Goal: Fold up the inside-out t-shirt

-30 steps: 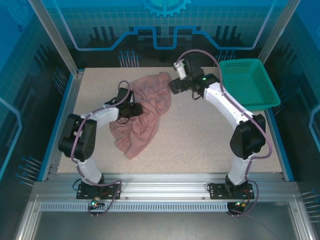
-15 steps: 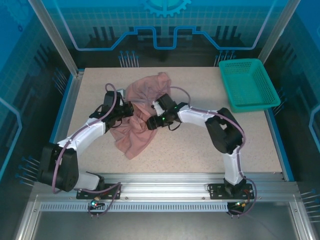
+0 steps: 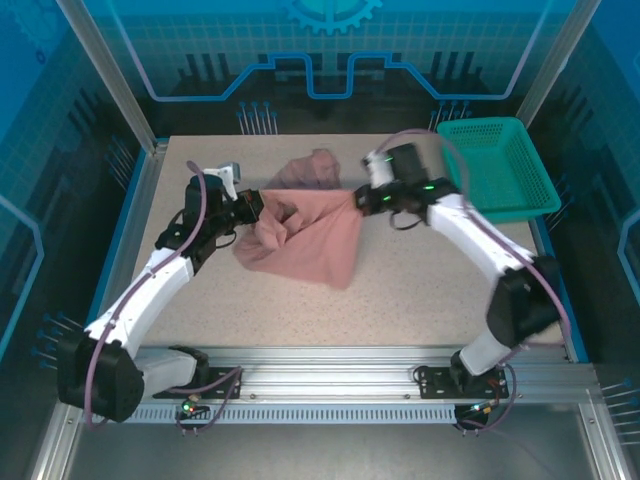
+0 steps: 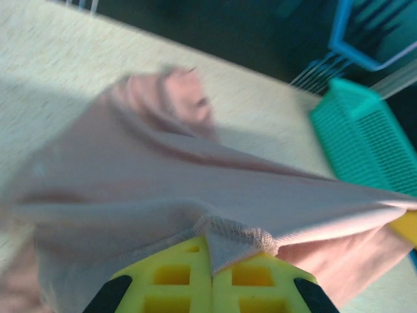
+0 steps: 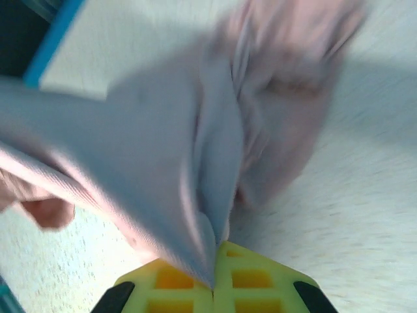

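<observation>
Salmon-pink t-shirt [image 3: 310, 240]: stretched between both pincers, mid-surface [image 3: 420, 290], far part bunched.
Left pincer [image 3: 262, 207]: clamped on the stitched hem.
Right pincer [image 3: 358, 200]: clamped on a fold.
Teal basket [image 3: 497, 170]: far-right corner, apart from the cloth.

Speckled beige tabletop [image 3: 420, 290], blue panel walls [image 3: 330, 60], aluminium frame [image 3: 330, 385].

Both wrist views are smeared by blur, so the shirt's [image 4: 163, 189] folds and seams show only softly. The basket [image 4: 365, 140] runs off the left wrist view's right edge. From above, cloth covers the fingertips of the left hand [image 3: 262, 207] and right hand [image 3: 360, 200].
</observation>
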You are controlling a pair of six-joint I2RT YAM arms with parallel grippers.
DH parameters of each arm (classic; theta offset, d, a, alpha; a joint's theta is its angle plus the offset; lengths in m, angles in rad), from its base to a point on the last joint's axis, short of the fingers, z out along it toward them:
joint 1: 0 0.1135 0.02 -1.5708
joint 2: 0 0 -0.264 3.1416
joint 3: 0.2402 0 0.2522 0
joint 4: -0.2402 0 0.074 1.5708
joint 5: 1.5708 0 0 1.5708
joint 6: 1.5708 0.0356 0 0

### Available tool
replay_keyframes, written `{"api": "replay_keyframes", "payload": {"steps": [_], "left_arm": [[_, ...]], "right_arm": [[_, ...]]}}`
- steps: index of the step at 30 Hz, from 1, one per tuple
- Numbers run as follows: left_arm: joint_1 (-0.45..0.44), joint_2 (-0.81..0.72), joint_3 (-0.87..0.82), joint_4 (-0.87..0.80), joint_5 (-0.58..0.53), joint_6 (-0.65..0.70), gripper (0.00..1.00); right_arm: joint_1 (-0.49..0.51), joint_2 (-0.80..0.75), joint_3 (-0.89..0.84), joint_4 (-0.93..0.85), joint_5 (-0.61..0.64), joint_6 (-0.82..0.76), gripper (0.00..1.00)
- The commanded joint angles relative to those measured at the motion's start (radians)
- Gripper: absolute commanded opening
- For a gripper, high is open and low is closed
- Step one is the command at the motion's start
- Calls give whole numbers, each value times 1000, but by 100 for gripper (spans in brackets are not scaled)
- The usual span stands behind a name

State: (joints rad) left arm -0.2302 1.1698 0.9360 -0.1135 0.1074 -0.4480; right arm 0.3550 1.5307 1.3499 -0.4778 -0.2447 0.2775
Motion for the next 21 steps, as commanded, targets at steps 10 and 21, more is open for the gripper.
{"api": "replay_keyframes", "payload": {"steps": [10, 21], "left_arm": [[15, 615, 493, 0, -185, 45, 11], [-29, 340, 80, 94, -106, -56, 90]], "right_arm": [[-175, 340, 234, -229, 337, -38, 46], [-154, 314, -37, -223, 254, -88, 74]]}}
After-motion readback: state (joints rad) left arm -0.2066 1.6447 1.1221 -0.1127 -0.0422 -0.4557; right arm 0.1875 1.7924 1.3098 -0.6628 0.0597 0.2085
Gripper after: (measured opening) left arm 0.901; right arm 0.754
